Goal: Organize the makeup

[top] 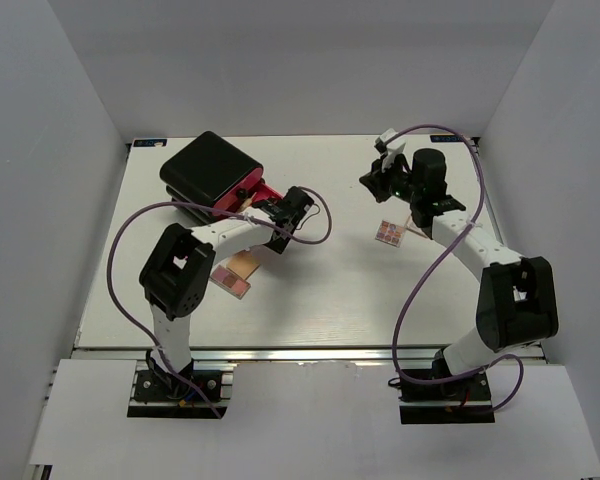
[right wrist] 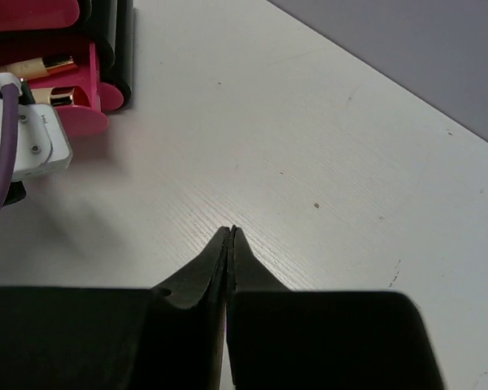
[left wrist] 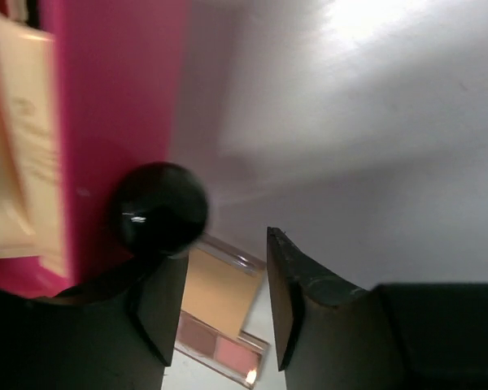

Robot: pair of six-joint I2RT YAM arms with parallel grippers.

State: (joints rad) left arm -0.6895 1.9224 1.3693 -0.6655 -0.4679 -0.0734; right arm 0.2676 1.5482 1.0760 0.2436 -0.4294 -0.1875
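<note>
A white counter (top: 330, 300) with a faint wood grain fills the middle of the enclosure. Plain pale grey panels close it in: a left wall (top: 40, 200), a right wall (top: 570, 170) and a back wall (top: 300, 60) that meets the counter's far edge. A metal rail (top: 310, 353) runs along the near edge, with a white board (top: 310, 430) just below it. Light is soft and even, casting only faint shadows.

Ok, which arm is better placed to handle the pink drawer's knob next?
Left, probably. The left end effector is open right beside the black knob on the pink drawer, while the right end effector is shut and sits across the table from the box.
</note>
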